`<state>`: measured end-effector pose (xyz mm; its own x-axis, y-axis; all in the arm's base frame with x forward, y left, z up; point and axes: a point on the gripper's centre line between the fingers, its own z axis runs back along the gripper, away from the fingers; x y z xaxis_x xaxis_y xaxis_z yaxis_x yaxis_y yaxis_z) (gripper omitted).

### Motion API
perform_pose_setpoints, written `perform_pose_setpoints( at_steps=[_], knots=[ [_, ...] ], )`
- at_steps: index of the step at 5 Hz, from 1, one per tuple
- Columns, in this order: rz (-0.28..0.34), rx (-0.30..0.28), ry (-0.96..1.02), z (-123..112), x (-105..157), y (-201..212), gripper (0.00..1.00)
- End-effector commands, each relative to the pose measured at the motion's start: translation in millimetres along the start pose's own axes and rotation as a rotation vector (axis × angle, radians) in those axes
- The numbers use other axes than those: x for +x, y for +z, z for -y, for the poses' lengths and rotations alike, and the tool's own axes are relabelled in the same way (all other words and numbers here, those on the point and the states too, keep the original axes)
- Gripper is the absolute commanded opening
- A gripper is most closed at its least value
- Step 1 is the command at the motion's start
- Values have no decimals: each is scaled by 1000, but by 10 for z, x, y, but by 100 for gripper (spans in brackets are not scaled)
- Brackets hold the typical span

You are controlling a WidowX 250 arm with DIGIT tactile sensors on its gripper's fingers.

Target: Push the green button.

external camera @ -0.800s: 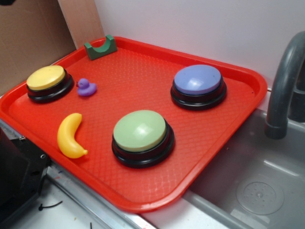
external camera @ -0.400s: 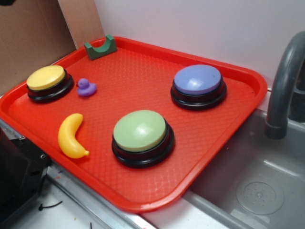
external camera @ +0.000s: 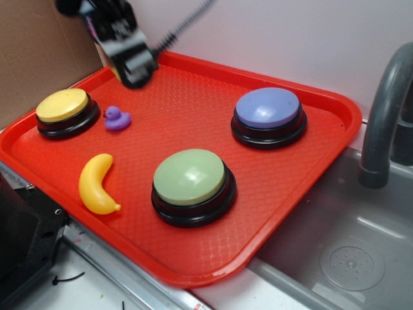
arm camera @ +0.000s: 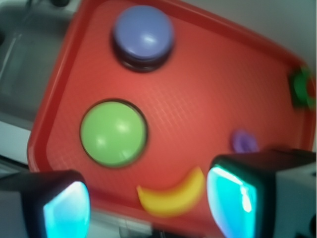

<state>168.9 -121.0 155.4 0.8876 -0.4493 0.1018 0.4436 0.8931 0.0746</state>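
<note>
Yellow banana [external camera: 97,184] just beside green button [external camera: 190,177].

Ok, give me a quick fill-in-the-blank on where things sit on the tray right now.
1. The hand is ____, with nothing between its fingers.
2. The duck sits beside the ____ button.
3. The banana lies to the ____ of the green button in the exterior view.
4. All three buttons rest on a ____ tray.

Missing words: open; yellow; left; red
</note>
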Motion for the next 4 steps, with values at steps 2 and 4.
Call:
perform_pose_setpoints(
  at_steps=[2,4],
  knots=[
    [-79,30,65,216,72,-527,100],
    [-79,30,65,216,72,-527,100]
  ],
)
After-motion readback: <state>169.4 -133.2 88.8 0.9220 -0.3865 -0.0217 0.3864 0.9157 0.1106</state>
